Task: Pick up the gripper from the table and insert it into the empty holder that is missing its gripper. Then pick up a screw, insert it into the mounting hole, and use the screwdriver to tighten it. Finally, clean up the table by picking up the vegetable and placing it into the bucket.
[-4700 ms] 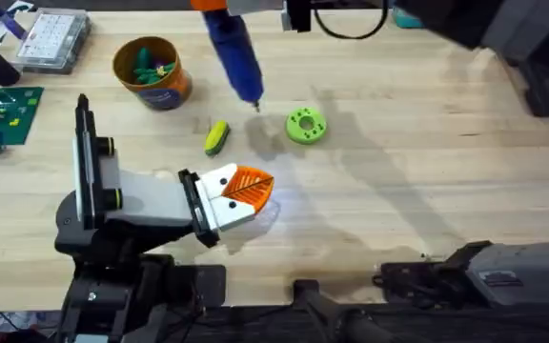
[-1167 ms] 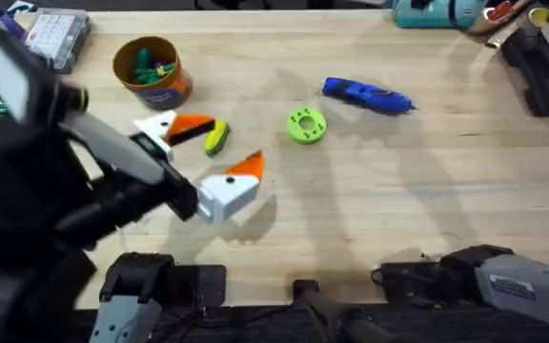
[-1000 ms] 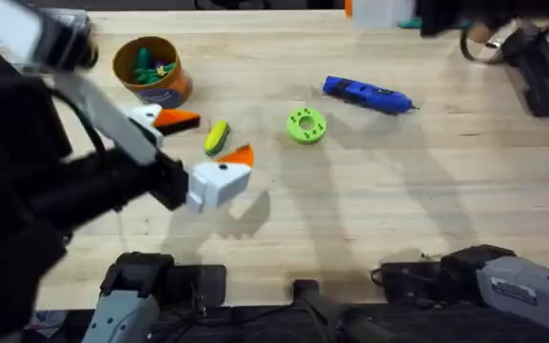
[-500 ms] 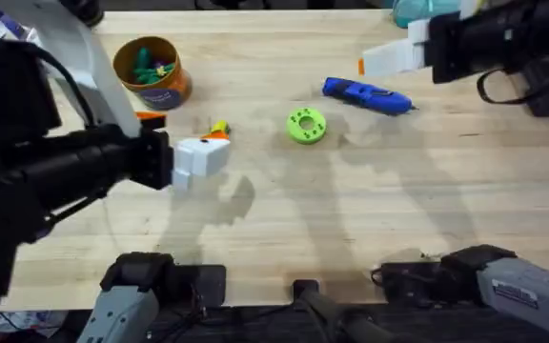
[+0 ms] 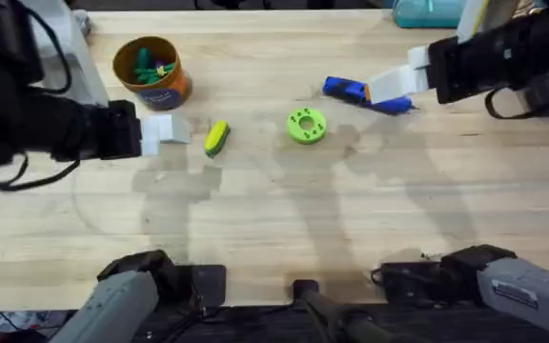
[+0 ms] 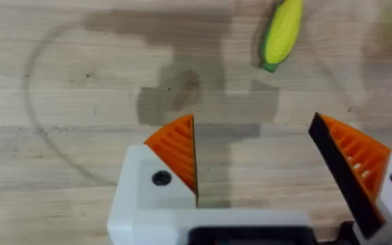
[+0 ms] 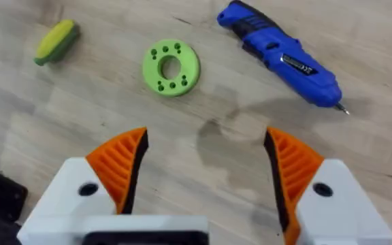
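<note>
With its orange-padded fingers spread and empty, the left gripper (image 6: pixel 254 160) should descend squarely over the yellow, green-husked toy corn cob (image 6: pixel 281 34), closing across its narrow width.

Matt, grained wood table (image 7: pixel 203 163); glossy blue plastic screwdriver (image 7: pixel 281 56); ribbed orange pads (image 7: pixel 121 163); smooth plastic vegetable (image 6: pixel 281 33).

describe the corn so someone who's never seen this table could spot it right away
On the wooden table, find the orange bucket at the far left. The vegetable lies just right of it: a small yellow cob with green husk, unlike the round green disc with holes.
</note>
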You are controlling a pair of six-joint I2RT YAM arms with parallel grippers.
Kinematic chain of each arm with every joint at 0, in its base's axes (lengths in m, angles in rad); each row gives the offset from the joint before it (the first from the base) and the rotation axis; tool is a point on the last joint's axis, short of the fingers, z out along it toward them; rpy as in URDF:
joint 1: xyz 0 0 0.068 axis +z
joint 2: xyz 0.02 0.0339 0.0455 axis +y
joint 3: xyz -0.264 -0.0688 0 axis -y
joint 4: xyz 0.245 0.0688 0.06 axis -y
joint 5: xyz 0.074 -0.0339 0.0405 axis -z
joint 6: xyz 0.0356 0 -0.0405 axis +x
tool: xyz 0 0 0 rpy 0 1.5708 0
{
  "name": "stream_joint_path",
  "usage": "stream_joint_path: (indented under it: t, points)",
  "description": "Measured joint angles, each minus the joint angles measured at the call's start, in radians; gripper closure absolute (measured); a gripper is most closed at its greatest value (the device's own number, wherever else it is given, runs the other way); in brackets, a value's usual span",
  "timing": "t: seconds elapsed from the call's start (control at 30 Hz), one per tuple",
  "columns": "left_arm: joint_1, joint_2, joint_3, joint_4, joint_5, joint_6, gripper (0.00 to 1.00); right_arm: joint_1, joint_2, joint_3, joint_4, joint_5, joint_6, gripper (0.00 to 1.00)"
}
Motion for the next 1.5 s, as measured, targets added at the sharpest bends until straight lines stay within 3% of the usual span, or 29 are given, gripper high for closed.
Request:
stream_joint_path:
  t: [0.13,0.4,0.5,0.7,0.8,1.2,1.5]
  points:
    - [0.022,0.103,0.000,0.022,-0.008,-0.004,0.013,0.000,0.000,0.000,-0.008,0.012,-0.009,0.005]
    - [0.010,0.221,0.000,0.123,0.029,-0.034,0.014,0.000,0.000,0.000,-0.021,0.017,-0.028,0.006]
    - [-0.045,0.253,0.000,0.164,0.026,-0.039,0.014,0.000,0.000,0.000,-0.022,0.019,-0.028,0.006]
    - [-0.228,0.313,0.000,0.227,-0.022,-0.034,0.014,0.000,0.000,0.000,-0.024,0.019,-0.028,0.006]
    - [-0.280,0.350,0.000,0.251,-0.036,-0.033,0.014,0.000,0.000,0.000,-0.024,0.019,-0.028,0.006]
    - [-0.358,0.566,0.081,0.293,-0.060,-0.033,0.014,0.000,0.000,0.000,-0.024,0.019,-0.028,0.006]
    - [-0.366,0.664,0.086,0.294,-0.060,-0.025,0.014,0.000,0.000,0.000,-0.024,0.019,-0.055,0.006]
